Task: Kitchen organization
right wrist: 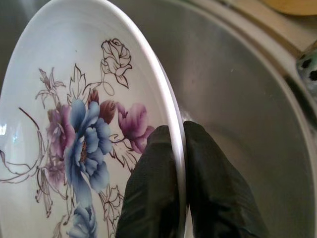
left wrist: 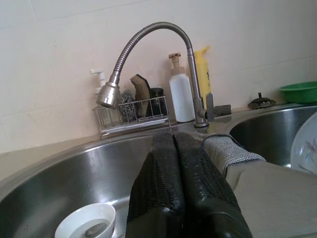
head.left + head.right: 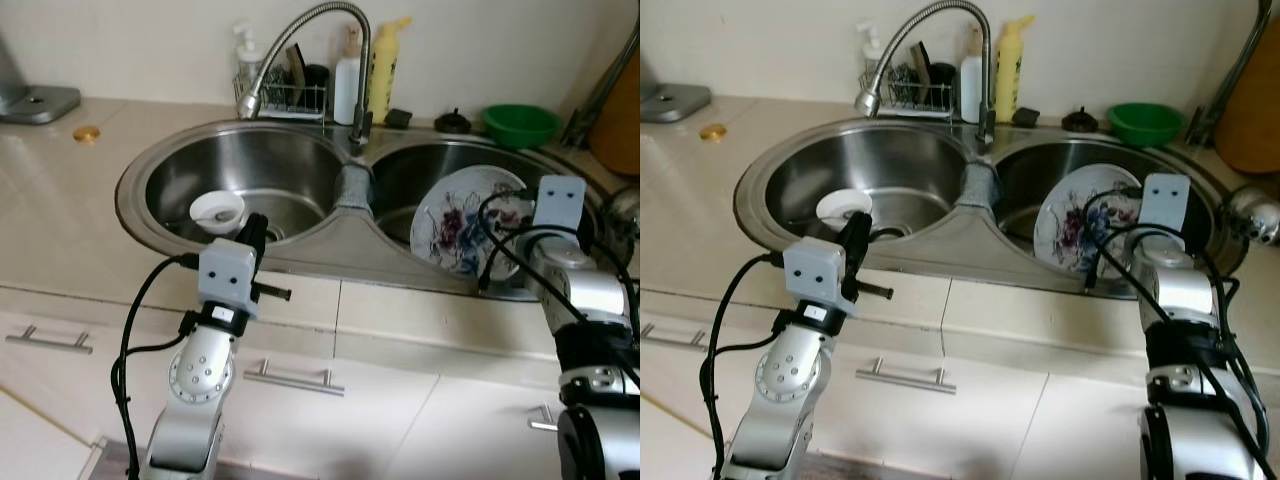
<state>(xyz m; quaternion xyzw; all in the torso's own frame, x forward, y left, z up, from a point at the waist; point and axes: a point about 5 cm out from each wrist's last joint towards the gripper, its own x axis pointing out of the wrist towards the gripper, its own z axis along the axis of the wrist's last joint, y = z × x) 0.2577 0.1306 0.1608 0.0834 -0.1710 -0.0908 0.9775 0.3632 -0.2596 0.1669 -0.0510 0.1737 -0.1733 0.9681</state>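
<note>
Silver arms fill the foreground of the head view. Left gripper point(image 3: 256, 232) hovers over the near rim of the left basin, above a small white cup point(image 3: 217, 210) on the basin floor. Right gripper point(image 3: 512, 225) reaches into the right basin, where a flowered plate point(image 3: 455, 225) stands tilted on edge.

Left wrist view: fingers point(image 2: 171, 183) pressed together, holding nothing; the cup point(image 2: 86, 225) lies just below and ahead, faucet point(image 2: 148, 44) beyond.

Right wrist view: fingers point(image 1: 153, 193) straddle the plate point(image 1: 74, 124) rim, clamped on it, one on the face, one behind. Judging by this, the right arm should lift the plate straight up along its plane.
</note>
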